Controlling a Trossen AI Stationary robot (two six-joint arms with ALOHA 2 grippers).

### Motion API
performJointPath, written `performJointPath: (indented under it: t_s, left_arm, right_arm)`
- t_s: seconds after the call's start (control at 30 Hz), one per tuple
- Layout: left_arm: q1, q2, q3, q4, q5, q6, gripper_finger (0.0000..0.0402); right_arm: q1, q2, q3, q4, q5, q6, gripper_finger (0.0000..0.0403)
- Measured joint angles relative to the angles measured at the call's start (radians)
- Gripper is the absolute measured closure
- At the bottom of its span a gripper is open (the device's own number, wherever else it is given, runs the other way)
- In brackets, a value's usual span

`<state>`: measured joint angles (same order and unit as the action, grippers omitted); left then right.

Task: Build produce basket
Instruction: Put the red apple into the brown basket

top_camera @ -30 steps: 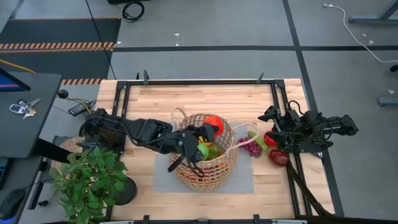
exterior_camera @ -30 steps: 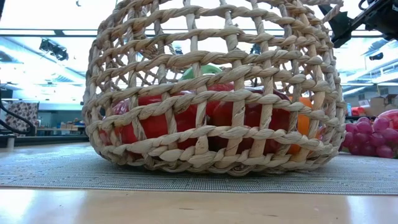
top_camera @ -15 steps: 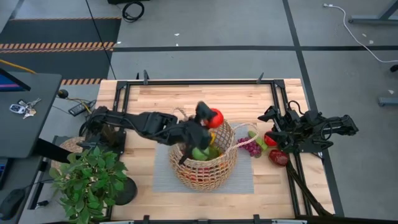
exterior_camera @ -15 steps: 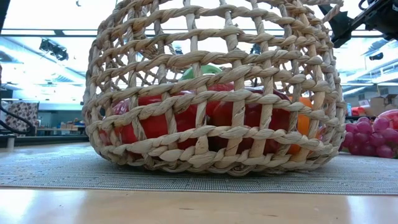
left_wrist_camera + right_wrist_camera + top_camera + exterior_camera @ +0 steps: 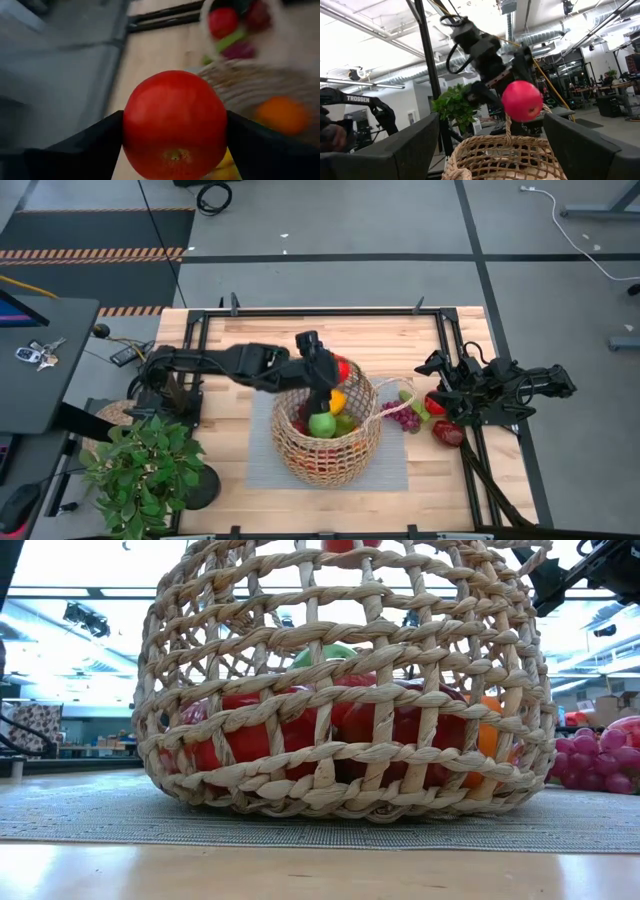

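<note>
The tan wicker basket [image 5: 292, 452] stands on a grey mat in the table's middle; it fills the low view [image 5: 340, 790]. In it lie a green apple [image 5: 322, 424], a yellow pepper [image 5: 338, 400] and red fruits [image 5: 250, 740]. My left gripper [image 5: 338, 370] is shut on a red apple [image 5: 344, 366] over the basket's far rim. The apple also shows in the right wrist view [image 5: 522, 101]. My right gripper [image 5: 436, 385] is open and empty at the table's right side, next to purple grapes [image 5: 403, 416] and dark red fruits [image 5: 447, 432]. My left gripper pinches the red apple's two opposite sides [image 5: 131, 125] between its two fingers, about its widest part. The fingers come from the table's left, slanting down. The apple is lifted clear, above the basket's far rim [image 5: 507, 142].
A potted green plant [image 5: 140, 465] stands at the near left corner. A black frame [image 5: 320, 312] runs along the table's far and side edges. Bare wood lies between the basket and the far edge.
My left gripper has gone from over the basket's middle toward the table's far edge and now stands over the basket's far rim, its arm turned about. The red apple now shows at the top of the low view.
</note>
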<state>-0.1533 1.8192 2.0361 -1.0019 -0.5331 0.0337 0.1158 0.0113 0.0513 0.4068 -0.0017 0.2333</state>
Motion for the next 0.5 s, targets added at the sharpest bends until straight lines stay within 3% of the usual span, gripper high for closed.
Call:
performJointPath:
  t_s: [0.2,0.33,0.5]
  left_arm:
    - [0.084,-0.015,0.0,0.001,0.367,-0.301,0.0083]
    - [0.146,-0.015,0.0,0.0,0.554,-0.458,0.0083]
    - [0.178,-0.014,0.0,0.0,0.651,-0.526,0.0083]
  right_arm:
    - [0.0,0.0,0.0,0.0,0.0,0.0,0.0041]
    - [0.0,0.0,0.0,0.002,0.0,0.0,0.0041]
    - [0.0,0.0,0.0,0.002,0.0,0.0,0.0041]
